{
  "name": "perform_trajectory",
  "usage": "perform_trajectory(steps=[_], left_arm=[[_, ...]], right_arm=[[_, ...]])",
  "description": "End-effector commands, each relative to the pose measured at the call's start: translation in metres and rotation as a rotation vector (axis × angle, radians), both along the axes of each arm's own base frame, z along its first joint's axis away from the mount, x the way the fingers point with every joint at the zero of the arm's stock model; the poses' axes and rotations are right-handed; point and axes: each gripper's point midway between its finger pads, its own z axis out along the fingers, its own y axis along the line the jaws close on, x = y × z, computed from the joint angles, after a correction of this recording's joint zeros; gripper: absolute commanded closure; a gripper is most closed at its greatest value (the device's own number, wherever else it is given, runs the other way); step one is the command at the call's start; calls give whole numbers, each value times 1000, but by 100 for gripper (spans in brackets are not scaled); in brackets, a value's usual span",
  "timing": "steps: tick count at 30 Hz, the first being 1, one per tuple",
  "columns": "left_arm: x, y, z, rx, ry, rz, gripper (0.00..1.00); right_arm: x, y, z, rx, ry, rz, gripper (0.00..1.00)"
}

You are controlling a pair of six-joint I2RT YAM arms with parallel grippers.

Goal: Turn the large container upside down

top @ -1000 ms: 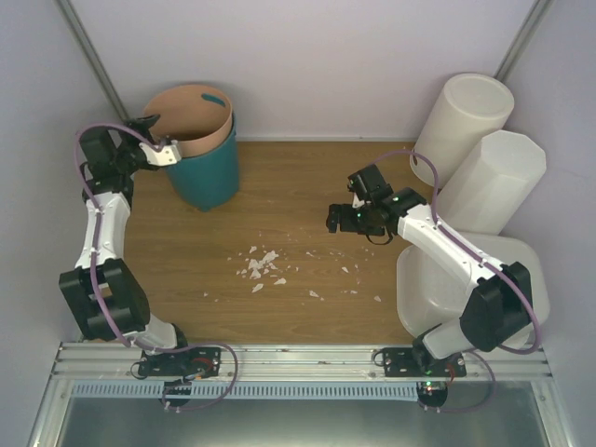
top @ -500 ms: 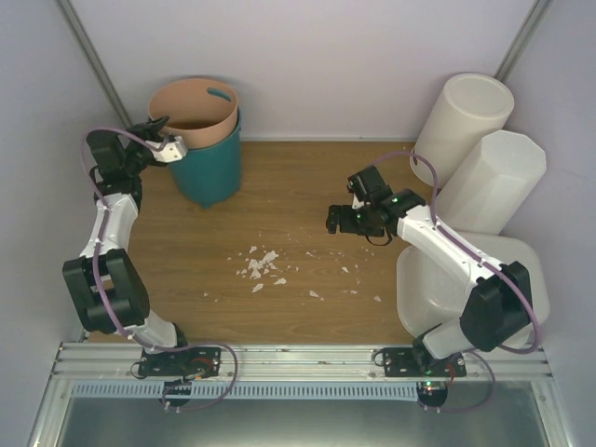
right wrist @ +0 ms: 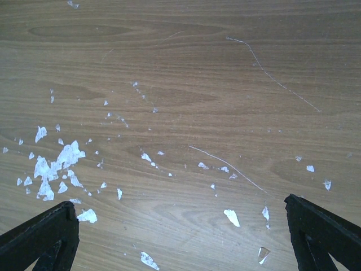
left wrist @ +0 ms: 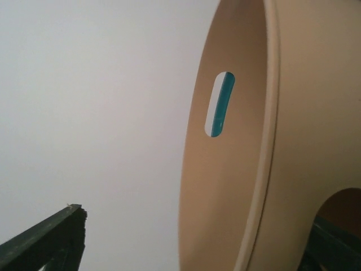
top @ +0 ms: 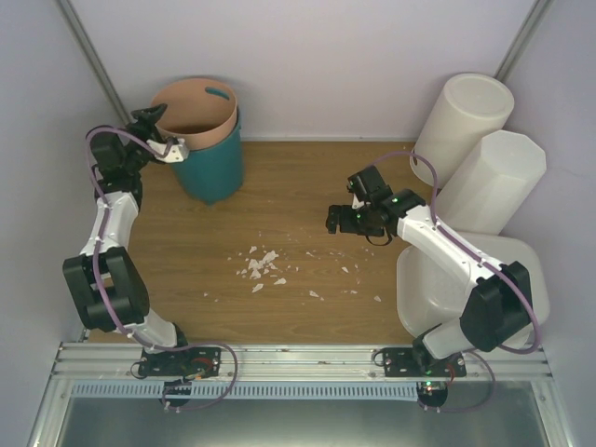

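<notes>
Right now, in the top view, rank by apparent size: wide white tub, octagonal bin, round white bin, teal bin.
1. wide white tub, partly hidden.
2. octagonal bin and round white bin: too alike to split.
3. teal bin.

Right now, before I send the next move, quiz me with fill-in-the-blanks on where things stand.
The left gripper is open at the rim of the tan bin, which is nested in a ___ bin.
The right gripper has its jaws ___, holding nothing, above white scraps.
The large container lies partly under the ___ arm.
Missing words: teal; open; right.
</notes>
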Motion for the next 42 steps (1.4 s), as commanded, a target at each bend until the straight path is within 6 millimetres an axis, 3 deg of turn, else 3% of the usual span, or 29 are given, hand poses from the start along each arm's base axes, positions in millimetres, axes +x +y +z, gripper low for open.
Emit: perform_trajectory(steps=[1,6,8,12,15,24,28,37,42], left_arm=[[8,-15,-18,59,-42,-60,3],[32,-12,-15,67,-61,-54,3],[42,-9,-14,61,-46,-43,9],[52,-11,-21,104,-55,-42,31],[53,-16,-32,140,-48,-64,38],[50,-24,-61,197,70,-119,37],[48,-21,-69,228,135,-119,46],[40,-19,-90,261,278,-137,54],[41,-15,-105,289,368,-134,63]], right_arm=[[2,2,7,5,-37,16,0],[3,4,8,14,-40,14,0],[3,4,7,13,-40,14,0],[4,5,8,15,-40,20,0],[5,5,8,13,-43,17,0],[5,5,9,16,-48,18,0],[5,5,10,17,-52,19,0],[2,2,9,18,-56,12,0],[2,2,10,18,-61,15,0]])
